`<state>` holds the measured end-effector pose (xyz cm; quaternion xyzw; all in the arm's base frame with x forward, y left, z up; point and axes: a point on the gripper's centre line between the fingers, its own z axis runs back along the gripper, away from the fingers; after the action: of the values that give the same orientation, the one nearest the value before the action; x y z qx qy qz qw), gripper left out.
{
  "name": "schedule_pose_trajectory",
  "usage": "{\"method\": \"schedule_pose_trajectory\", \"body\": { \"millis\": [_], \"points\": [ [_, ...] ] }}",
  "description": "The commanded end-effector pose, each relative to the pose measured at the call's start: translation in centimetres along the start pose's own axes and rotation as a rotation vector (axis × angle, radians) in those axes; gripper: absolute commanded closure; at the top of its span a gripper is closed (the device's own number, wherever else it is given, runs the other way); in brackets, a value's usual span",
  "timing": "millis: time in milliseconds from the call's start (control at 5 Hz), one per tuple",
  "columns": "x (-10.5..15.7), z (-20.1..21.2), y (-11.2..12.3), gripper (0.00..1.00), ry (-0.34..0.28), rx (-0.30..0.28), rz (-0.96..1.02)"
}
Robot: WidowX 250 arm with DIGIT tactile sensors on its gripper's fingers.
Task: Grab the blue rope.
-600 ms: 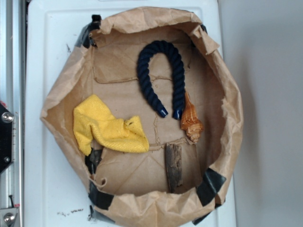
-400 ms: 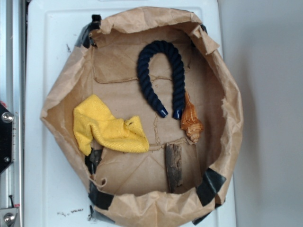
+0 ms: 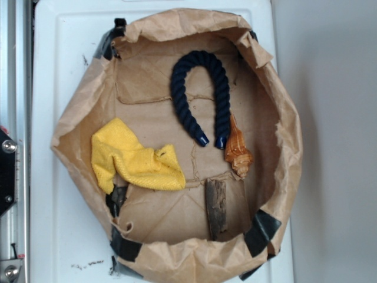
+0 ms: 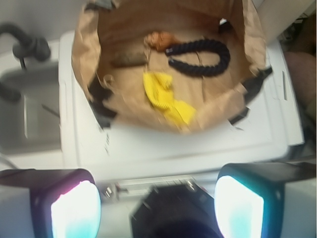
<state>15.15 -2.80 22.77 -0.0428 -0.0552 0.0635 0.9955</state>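
The blue rope (image 3: 199, 93) lies bent in a U in the upper part of a brown paper tray (image 3: 277, 106), its glossy blue ends pointing down toward an orange shell. The wrist view shows the blue rope (image 4: 200, 53) far ahead inside the tray, at the upper right. My gripper (image 4: 157, 208) is open, its two pale pads wide apart at the bottom of the wrist view, with nothing between them. It hangs well short of the tray, over the robot's black base. The exterior view does not show the gripper.
A yellow cloth (image 3: 135, 159) lies at the tray's left. An orange shell (image 3: 237, 150) sits just beside the rope's right end, and a piece of wood (image 3: 216, 206) lies below it. The tray's crumpled paper walls (image 3: 177, 259) stand up all round, on a white table (image 3: 59, 88).
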Motion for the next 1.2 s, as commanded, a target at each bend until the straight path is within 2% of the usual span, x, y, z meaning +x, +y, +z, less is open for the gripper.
{"method": "schedule_pose_trajectory", "body": {
  "millis": [0, 200, 400, 600, 1000],
  "points": [
    [7.7, -3.9, 0.7, 0.00, -0.078, -0.005, 0.403],
    [9.7, -7.1, 2.5, 0.00, -0.079, 0.031, 0.523],
    [10.0, -9.1, 5.4, 0.00, -0.023, 0.062, 0.612],
    [10.3, -9.4, 7.2, 0.00, 0.064, 0.072, 0.600],
    [10.3, -9.4, 7.2, 0.00, 0.064, 0.072, 0.600]
  ]
}}
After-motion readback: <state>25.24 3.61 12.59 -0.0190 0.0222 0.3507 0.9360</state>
